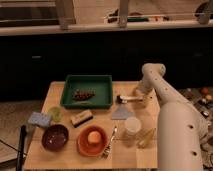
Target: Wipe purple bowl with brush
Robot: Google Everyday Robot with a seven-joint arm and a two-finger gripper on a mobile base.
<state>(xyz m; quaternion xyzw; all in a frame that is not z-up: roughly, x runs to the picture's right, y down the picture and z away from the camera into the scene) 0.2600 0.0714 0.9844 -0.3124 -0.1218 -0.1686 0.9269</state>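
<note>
Grasping of the brush (128, 98) is judged the step in hand. The gripper (142, 95) is seen at the handle's right end, right of the tray (87, 77); whether it is closed cannot be told. The handle should be clamped squarely and lifted level, then carried to the purple bowl (55, 138), set near left and well apart, beside the orange bowl (81, 145).

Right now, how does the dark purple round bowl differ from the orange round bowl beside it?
The dark purple bowl looks empty; the orange bowl holds a pale round thing. The purple bowl sits near the blue sponge; the orange bowl lies beside the metal fork. Both are round, similar in width, upright on the wooden table. The gripper is far from both, at the table's back right by the small brush.
</note>
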